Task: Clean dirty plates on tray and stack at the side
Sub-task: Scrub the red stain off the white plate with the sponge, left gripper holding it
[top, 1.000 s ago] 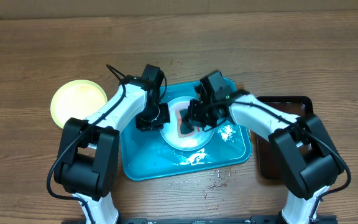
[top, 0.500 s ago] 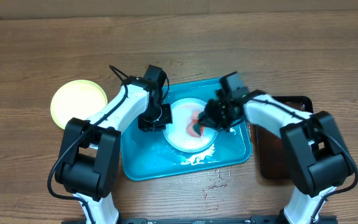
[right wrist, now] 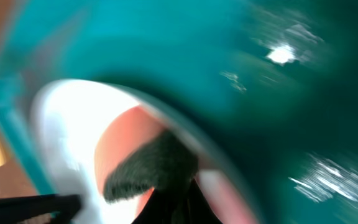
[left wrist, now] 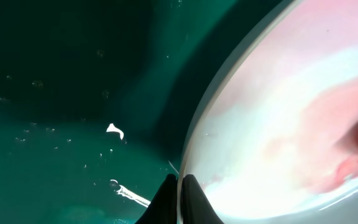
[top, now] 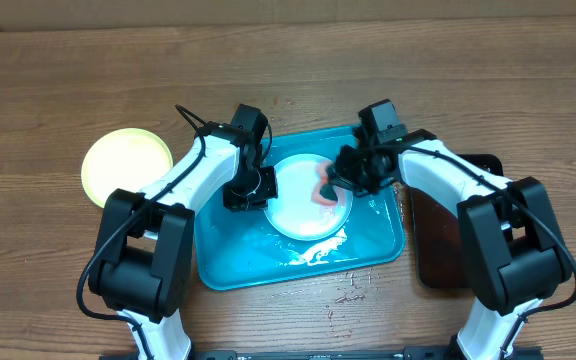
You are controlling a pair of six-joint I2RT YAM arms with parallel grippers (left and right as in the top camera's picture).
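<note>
Seen from above, a large turquoise rectangular plastic tray [top: 226, 258] with rounded corners and a raised rim lies at the centre of a brown wooden table [top: 68, 80]. A pale round shallow plastic plate [top: 298, 218] sits inside it, toward the tray's far half, with pink-red smears on its right side.

The left gripper [top: 245, 192] is at the plate's left edge. In the left wrist view its two dark fingertips [left wrist: 194, 200] are pressed together with the plate's thin rim running down between them, so it pinches the rim.

The right gripper [top: 341, 180] reaches in from the right, over the plate's right edge. It pinches a small red sponge with a dark scouring side, which rests on the smeared part of the plate. The right wrist view is blurred, but it shows the sponge's dark fuzzy side against the white and pink surface.

Streaks of white glare [top: 316, 255] lie on the tray floor just in front of the plate, toward the robot.

A yellow round plastic plate [top: 126, 165] with a pale centre lies on the bare table to the left, apart from the turquoise tray. A smaller dark brown-black tray [top: 448, 255] lies just beside the turquoise tray on its right.
</note>
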